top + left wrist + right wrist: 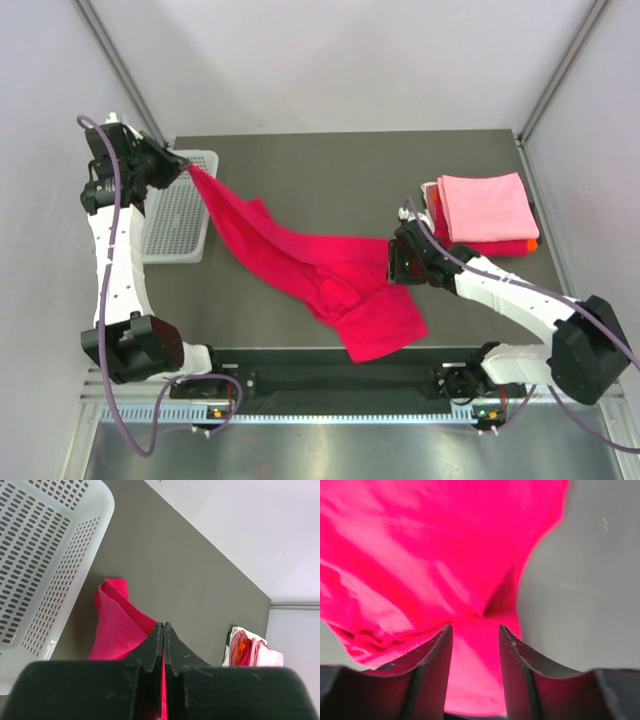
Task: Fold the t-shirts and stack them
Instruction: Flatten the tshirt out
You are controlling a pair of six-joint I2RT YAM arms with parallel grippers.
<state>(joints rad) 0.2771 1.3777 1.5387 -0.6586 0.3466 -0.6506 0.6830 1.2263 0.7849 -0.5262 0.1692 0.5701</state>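
Note:
A crimson-magenta t-shirt [320, 270] stretches from the back left to the front middle of the dark table [340, 170]. My left gripper [185, 168] is shut on one end of it, held up above the white basket; cloth shows between its jaws in the left wrist view [163, 680]. My right gripper [392, 262] is open at the shirt's right edge; the cloth [420, 570] lies between and below its fingers [440, 650]. A folded stack with a light pink t-shirt [488, 205] on top of red and orange ones sits at the back right, also in the left wrist view [252, 652].
A white perforated plastic basket [180, 215] stands at the table's left edge, under my left gripper, and shows in the left wrist view [45, 555]. Grey walls enclose the table at the back and sides.

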